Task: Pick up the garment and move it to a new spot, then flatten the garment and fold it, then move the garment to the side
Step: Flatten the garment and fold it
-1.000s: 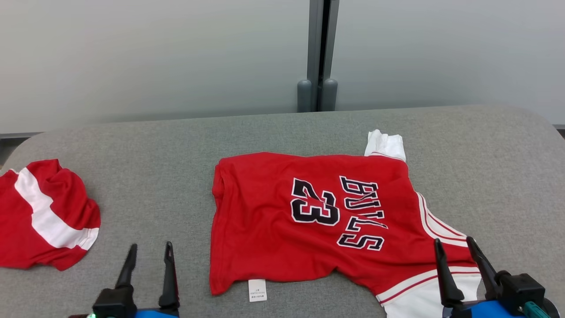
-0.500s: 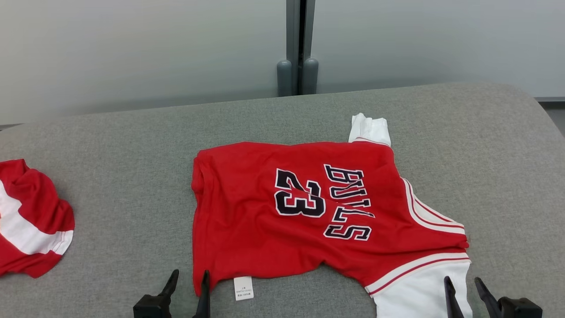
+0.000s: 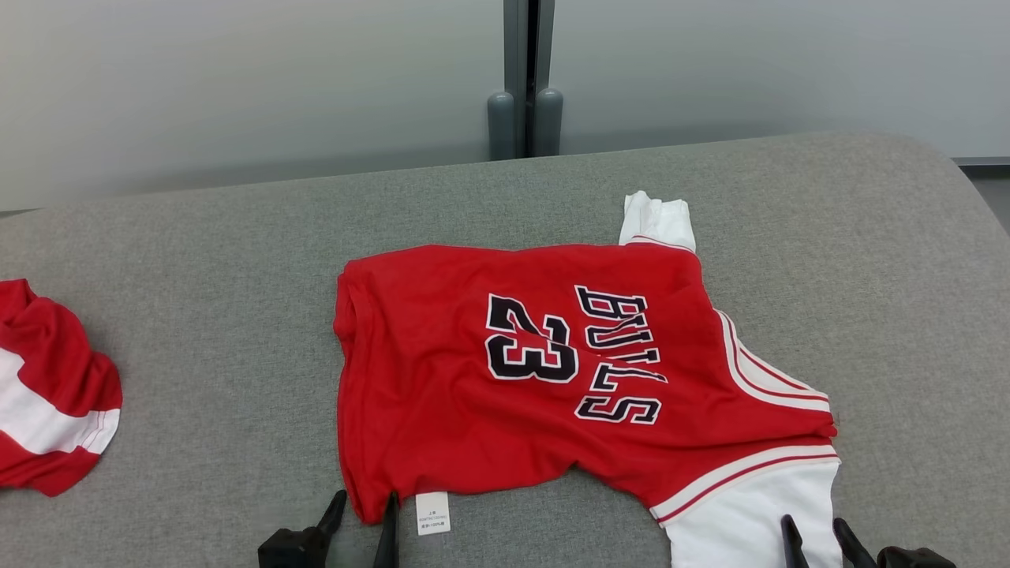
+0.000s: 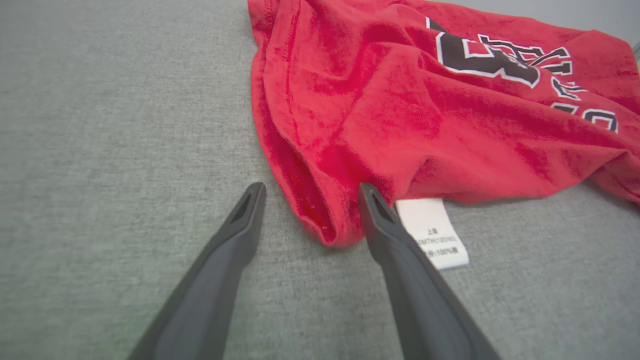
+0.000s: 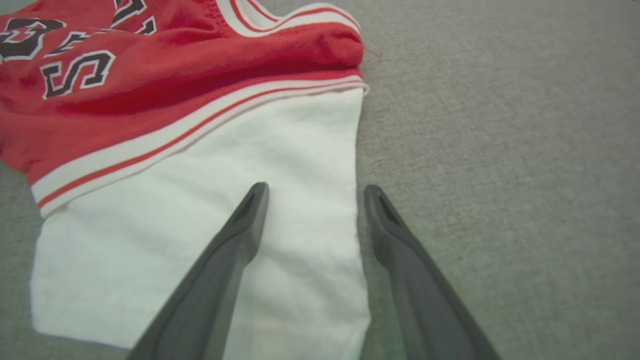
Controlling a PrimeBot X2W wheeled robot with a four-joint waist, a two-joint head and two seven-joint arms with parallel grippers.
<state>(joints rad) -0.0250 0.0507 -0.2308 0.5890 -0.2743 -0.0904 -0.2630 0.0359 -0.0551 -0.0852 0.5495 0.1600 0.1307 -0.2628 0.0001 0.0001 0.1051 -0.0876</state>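
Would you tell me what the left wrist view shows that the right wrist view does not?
Left wrist view's own: the open left gripper around a red hem corner, the white label beside it. Right wrist view's own: the open right gripper over the white sleeve and striped trim. Shared: the red jersey, its black lettering, the gray table.

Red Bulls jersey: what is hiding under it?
The red Bulls jersey lies on a grey fabric surface. A white care label peeks from under its near hem. Anything beneath its middle is covered, so I cannot tell.
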